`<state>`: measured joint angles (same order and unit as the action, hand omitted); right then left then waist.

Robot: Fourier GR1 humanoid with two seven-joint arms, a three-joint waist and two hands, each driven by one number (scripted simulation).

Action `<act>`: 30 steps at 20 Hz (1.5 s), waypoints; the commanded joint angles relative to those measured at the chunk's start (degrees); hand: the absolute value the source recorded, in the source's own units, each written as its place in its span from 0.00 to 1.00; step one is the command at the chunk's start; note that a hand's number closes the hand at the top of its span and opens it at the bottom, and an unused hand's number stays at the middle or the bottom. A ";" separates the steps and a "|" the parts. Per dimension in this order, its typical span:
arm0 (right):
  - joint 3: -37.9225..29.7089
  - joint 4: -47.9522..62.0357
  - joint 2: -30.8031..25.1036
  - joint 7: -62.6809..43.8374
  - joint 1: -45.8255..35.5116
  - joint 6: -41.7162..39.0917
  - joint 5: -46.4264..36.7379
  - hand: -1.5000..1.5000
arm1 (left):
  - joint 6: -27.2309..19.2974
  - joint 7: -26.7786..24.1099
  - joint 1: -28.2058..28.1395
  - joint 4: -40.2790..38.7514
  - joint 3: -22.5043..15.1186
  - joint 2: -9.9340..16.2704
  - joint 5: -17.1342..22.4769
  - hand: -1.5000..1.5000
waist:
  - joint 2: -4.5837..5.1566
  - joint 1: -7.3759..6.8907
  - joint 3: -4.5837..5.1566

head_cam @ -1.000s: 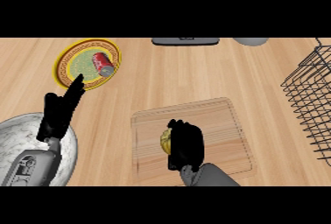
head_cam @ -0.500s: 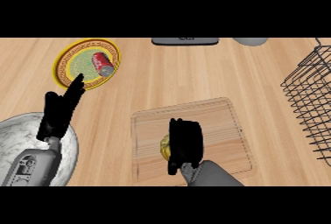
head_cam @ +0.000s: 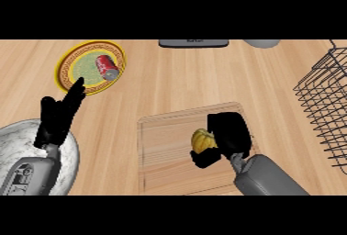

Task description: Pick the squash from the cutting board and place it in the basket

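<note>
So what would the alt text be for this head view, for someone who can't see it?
The robot's right hand curls around a yellow squash on a wooden cutting board. A wire basket stands at the right, and the left hand rests open near a plate holding a red can.

Bare bench point(head_cam: 183, 78) lies between the cutting board point(head_cam: 166, 151) and the wire basket point(head_cam: 325, 101) at the right edge, giving an open lane from board to basket. The basket's near wall stands upright across that lane. At upper left, a yellow-rimmed plate point(head_cam: 68, 69) carrying a red can point(head_cam: 107, 67) occupies the bench. The left robot hand point(head_cam: 58, 117) rests, fingers up, above a grey bowl point(head_cam: 68, 156) at lower left.
</note>
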<state>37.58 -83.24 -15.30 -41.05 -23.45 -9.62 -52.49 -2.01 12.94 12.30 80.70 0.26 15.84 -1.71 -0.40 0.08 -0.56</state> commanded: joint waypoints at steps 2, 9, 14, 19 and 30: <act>-7.99 -5.68 0.54 3.65 1.48 3.40 6.12 1.00 | 0.32 -0.83 -0.14 -1.71 0.72 0.32 -0.43 0.50 | 0.39 0.37 0.54; -13.34 -26.38 7.77 -4.89 0.64 5.32 10.55 1.00 | 0.63 0.38 -1.04 -1.07 1.67 0.72 0.65 0.50 | -0.06 1.22 0.58; -22.16 -39.85 6.65 -14.83 -6.15 -1.00 13.55 1.00 | -0.83 -0.44 -2.35 -0.49 0.02 -0.89 -1.25 0.50 | -0.04 0.96 0.62; -32.14 -41.95 4.92 -26.04 -21.02 -10.47 19.43 1.00 | -0.83 2.75 0.65 -0.38 0.42 -0.91 -1.12 0.50 | 0.07 0.43 0.65; -46.21 -28.17 -8.84 -23.98 -32.00 -16.33 25.56 1.00 | -0.33 -0.11 -0.97 -1.25 0.63 -1.01 -1.52 0.50 | 0.24 0.60 0.62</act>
<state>-4.18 -115.79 -18.31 -60.44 -52.92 -19.35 -28.77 -1.54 13.42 12.21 81.04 1.23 15.75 -2.36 -0.55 0.34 -0.33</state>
